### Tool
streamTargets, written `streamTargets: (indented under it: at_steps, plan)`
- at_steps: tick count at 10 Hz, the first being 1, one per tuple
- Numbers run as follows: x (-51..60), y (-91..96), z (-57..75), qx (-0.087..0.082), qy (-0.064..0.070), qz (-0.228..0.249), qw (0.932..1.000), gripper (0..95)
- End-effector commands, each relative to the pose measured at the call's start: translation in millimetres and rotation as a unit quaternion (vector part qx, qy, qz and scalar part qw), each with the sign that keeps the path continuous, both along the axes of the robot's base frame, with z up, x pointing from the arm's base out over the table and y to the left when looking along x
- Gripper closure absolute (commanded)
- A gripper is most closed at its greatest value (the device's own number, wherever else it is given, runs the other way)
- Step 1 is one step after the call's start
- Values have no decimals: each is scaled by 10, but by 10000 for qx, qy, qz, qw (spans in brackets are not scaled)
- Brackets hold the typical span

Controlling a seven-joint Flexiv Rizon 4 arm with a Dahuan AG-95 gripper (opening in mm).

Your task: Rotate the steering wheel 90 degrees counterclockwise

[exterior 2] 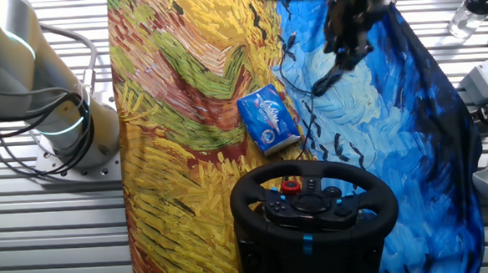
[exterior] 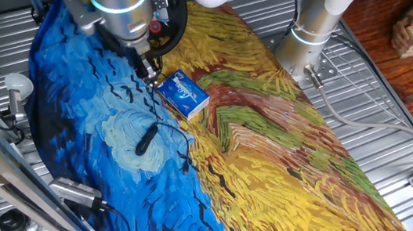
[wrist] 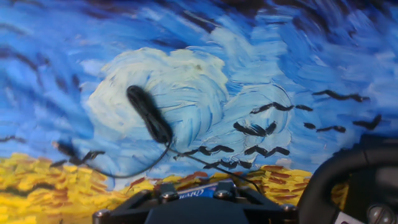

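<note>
Black wheel [exterior 2: 314, 201] stands upright at the near edge of the table in the other fixed view, red button showing on its hub, rim unheld. Painted cloth [exterior 2: 183, 89] covers the table: yellow field left, blue sky right. Blue box [exterior 2: 269, 118] lies flat on the cloth just beyond the wheel, apart from it. Gripper [exterior 2: 346, 57] hangs over the blue part, farther back and to the right, well apart from the wheel and holding nothing; fingers blurred, cannot tell how far they are spread. Thin black cable with a capsule-shaped piece [wrist: 149, 115] lies on the cloth beneath the hand. In the hand view, wheel rim shows at lower right.
</note>
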State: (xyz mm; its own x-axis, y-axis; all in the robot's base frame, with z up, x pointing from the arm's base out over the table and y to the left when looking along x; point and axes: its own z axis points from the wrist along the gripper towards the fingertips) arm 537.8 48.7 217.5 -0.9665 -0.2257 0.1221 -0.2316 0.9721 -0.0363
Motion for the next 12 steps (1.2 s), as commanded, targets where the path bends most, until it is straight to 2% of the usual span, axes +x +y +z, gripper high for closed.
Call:
streamTargets:
  at_steps: [1, 3, 4, 5, 6, 7, 9, 10, 12]
  plan:
    - [10, 26, 31, -280, 104, 29, 9996, 950]
    - [9, 25, 31, -576, 196, 72, 9981, 950]
    - [10, 26, 31, -621, 244, 23, 9978, 950]
    - [10, 26, 31, -803, 288, 77, 9963, 950]
    - [10, 26, 32, -994, 294, 199, 9944, 950]
    - [6, 17, 27, -1072, 297, 308, 9933, 950]
    - [-41, -83, 9, -1115, 286, 459, 9923, 950]
    - [-108, -210, -13, -1059, 264, 587, 9923, 950]
    - [-113, -224, -10, -1043, 222, 530, 9929, 950]
